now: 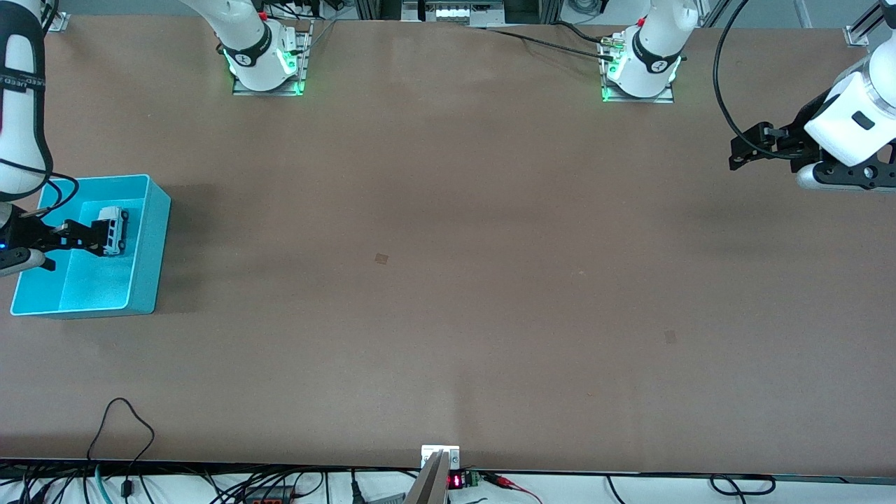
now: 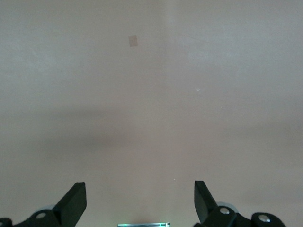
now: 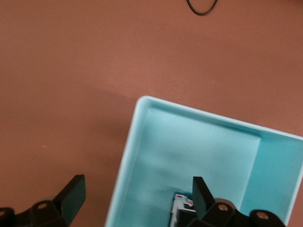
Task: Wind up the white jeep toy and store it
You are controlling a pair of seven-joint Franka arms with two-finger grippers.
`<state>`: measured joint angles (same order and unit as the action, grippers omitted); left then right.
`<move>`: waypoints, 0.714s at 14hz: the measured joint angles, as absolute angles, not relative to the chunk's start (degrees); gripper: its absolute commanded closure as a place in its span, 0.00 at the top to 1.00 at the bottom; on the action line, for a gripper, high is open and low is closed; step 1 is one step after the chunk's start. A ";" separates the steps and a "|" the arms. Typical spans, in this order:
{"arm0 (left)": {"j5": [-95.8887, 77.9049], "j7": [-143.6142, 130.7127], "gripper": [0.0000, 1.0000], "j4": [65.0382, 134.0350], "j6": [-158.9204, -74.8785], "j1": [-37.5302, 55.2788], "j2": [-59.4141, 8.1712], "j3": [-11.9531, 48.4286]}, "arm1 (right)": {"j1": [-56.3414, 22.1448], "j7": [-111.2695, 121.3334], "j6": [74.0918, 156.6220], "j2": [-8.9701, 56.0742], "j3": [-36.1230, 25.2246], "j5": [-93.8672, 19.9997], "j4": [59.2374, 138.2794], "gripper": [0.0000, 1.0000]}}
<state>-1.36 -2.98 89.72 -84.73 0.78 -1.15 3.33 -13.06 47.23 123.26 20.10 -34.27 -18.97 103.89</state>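
Front view: high, facing the robot bases across the worktop (image 1: 448, 280), taking in everything. Left wrist view: looking down past its end effector (image 2: 140, 201) at bare worktop. Right wrist view: close above the blue bin (image 3: 142, 156), shared with the front view (image 1: 157, 210).

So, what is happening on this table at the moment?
The right tool is above the turquoise bin at the right arm's end of the table. Its fingers are spread wide. The white jeep toy is inside the bin below one finger and does not look gripped, so storing seems nearly done. The left tool waits open over bare table at the left arm's end.
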 measured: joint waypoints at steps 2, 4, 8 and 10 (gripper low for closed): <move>-1.36 -2.98 1.00 89.72 -84.72 0.77 -1.15 3.33 | -13.98 43.39 121.04 18.50 -33.96 -17.75 103.72 1.00; -1.36 -2.98 1.00 89.72 -84.71 0.78 -1.15 3.33 | -13.17 35.56 118.91 15.69 -30.34 -12.91 103.52 1.00; -1.36 -2.98 1.00 89.72 -84.69 0.78 -1.15 3.34 | -8.21 14.62 112.58 7.95 -16.03 -4.75 103.38 1.00; -1.36 -2.98 1.00 89.72 -84.69 0.78 -1.15 3.34 | -4.94 5.15 109.74 4.76 -9.20 -3.31 103.39 1.00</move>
